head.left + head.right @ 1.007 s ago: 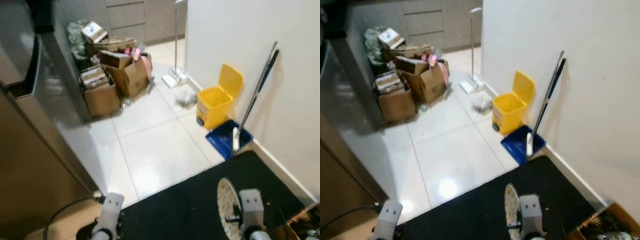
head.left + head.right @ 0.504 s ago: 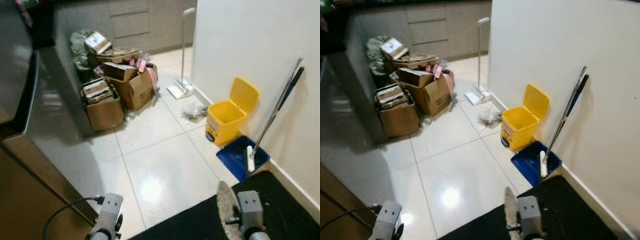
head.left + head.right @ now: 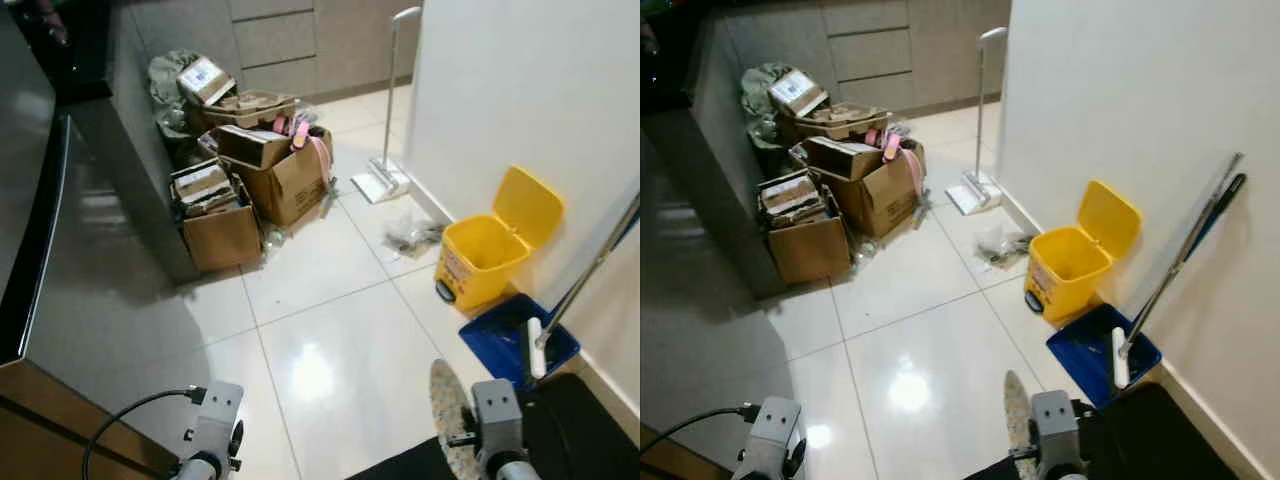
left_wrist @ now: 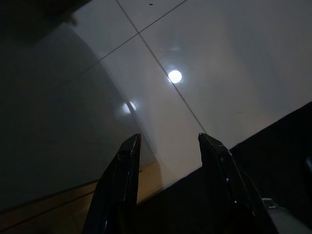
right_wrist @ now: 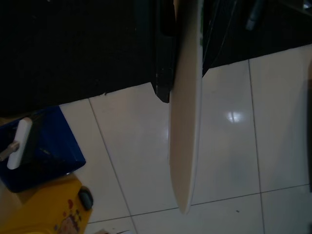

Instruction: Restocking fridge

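Note:
A grey steel fridge front (image 3: 70, 260) with a dark vertical handle strip fills the left side. My right gripper (image 5: 185, 73) is shut on a flat patterned plate (image 3: 443, 408), which stands on edge low in the eye views, above the border of tile and mat. In the right wrist view the plate (image 5: 185, 161) is a pale edge jutting past the fingers. My left gripper (image 4: 168, 144) is open and empty, hanging low over the tiles near the fridge's foot.
Open cardboard boxes (image 3: 255, 175) full of clutter stand against the grey counter beyond the fridge. A yellow pedal bin (image 3: 495, 245), a blue dustpan (image 3: 510, 340) with a leaning handle and a white floor mop (image 3: 382, 180) line the right wall. A black mat (image 3: 575, 440) lies under me.
The whole picture has shifted: the camera moved forward over the tiles, so the mat slid toward the bottom edge and the boxes and bin came nearer. Both grippers hold as before.

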Tool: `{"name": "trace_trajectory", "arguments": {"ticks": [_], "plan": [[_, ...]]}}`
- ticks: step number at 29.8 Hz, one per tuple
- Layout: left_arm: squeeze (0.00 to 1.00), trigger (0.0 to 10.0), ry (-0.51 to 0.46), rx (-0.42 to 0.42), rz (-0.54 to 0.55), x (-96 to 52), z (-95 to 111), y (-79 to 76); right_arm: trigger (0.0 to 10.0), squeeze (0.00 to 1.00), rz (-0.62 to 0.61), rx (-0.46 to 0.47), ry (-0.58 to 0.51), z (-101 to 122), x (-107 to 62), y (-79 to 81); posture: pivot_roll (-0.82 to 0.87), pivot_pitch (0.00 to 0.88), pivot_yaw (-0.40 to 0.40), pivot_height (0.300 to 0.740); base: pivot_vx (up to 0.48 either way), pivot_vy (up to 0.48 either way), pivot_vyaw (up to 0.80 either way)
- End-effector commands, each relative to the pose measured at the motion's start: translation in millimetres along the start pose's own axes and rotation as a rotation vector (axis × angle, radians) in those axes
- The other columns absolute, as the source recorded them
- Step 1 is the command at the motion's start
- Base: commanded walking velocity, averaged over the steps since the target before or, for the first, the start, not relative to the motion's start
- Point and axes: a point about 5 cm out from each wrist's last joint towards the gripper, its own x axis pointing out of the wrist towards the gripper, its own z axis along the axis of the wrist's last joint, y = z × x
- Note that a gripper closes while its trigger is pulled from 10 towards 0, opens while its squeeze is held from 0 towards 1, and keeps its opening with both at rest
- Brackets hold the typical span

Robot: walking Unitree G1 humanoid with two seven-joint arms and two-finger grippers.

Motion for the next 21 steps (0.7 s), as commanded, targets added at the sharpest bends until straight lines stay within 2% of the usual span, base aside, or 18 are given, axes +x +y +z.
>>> {"name": "trace_trajectory", "arguments": {"ticks": [1,16,21], "plan": [[0.00,10.0,0.030,-0.003,0.006,-3.7,-8.9,1.7,10.0,0.00,-0.002,-0.002,0.029,-7.8,-4.3,-2.1,-0.07,0.112,0.037,0.737,0.000,0.000,0.00],[0.00,10.0,0.034,-0.001,0.012,-4.4,-9.8,3.2,10.0,0.00,0.036,-0.039,0.036,-8.8,-4.3,3.3,-0.07,0.113,0.042,0.737,0.000,0.000,0.00],[0.00,10.0,0.033,-0.008,0.012,-4.0,-9.0,2.1,10.0,0.00,0.045,-0.041,0.033,-8.4,-4.1,4.4,-0.07,0.112,0.042,0.737,0.000,0.000,0.69]]}}
